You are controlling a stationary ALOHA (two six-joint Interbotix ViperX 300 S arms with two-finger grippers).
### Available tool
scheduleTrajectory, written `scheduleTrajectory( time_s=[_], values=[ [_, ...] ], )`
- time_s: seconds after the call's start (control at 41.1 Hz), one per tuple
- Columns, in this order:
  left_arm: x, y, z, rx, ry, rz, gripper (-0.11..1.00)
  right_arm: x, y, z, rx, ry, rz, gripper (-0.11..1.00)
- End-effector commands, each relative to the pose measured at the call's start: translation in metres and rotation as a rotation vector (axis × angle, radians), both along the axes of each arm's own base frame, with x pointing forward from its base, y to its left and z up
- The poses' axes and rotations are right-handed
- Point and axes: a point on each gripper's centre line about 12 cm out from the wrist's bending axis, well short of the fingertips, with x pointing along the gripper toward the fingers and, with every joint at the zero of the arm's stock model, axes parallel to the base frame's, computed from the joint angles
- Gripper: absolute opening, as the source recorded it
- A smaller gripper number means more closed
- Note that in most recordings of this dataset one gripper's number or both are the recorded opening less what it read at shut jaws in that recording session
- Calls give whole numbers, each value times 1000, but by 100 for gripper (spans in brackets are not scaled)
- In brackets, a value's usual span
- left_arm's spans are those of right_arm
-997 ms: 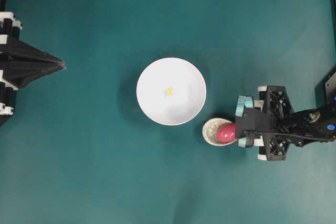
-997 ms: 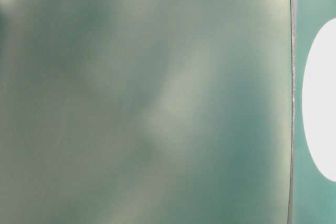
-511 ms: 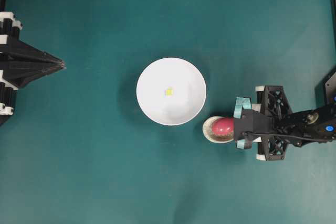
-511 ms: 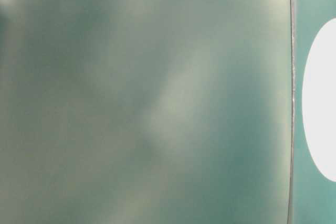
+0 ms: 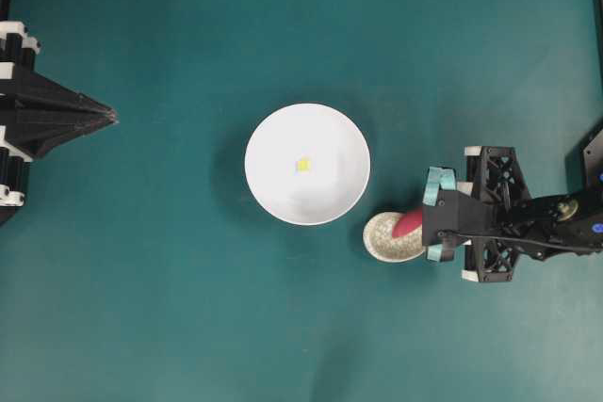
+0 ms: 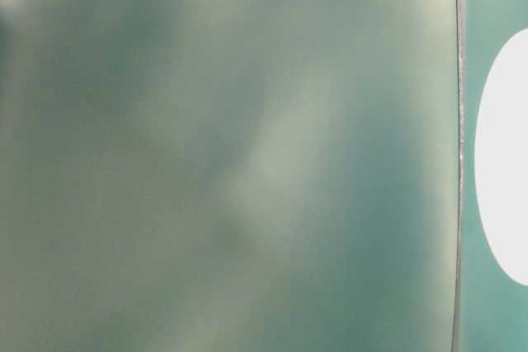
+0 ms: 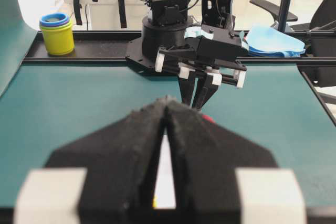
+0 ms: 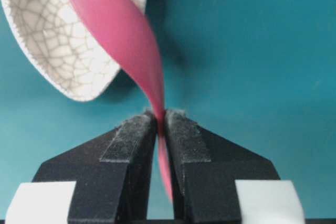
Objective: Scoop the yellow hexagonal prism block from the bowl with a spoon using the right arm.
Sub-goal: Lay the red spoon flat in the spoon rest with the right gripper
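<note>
Teal matting is covering the tabletop, and the white bowl is sitting near its middle with the yellow hexagonal prism block lying loose on the bowl's floor, well apart from everything else. To the right and slightly nearer, the crackle-glazed spoon rest is standing just beside the bowl's rim.

The right gripper is pinching the thin handle of the pinkish-red spoon between its fingers, which are pressed nearly together around it, while the scoop is hanging tilted over the rest. The left gripper is idling at the far left, its fingers pressed together on nothing.

Risks from here, as I judge them: the handle is glossy and narrow, and the hold is sitting close to its end, so the spoon may be pivoting or slipping as it swings toward the bowl. A rolled scoop would be sliding over the block instead of under it. The block is tiny and light, so a fast approach may be flicking it up the bowl's wall or pushing the bowl itself. The scoop could also be catching the rest while lifting clear.
</note>
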Motion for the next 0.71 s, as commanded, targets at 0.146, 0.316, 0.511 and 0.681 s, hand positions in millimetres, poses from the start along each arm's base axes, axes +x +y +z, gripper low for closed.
scheduleTrajectory(
  time_s=[0.146,0.316,0.511,0.681],
  values=[
    [3,0,10,2,-20,0,6,6,3,16,23,-60,7,10],
    [3,0,10,2,-21,0,6,5,3,33,47,-115,5,10],
    [3,0,10,2,-20,0,6,3,8,55,144,-218,8,10],
    [3,0,10,0,-21,0,6,3,18,66,274,-286,1,10]
  ],
)
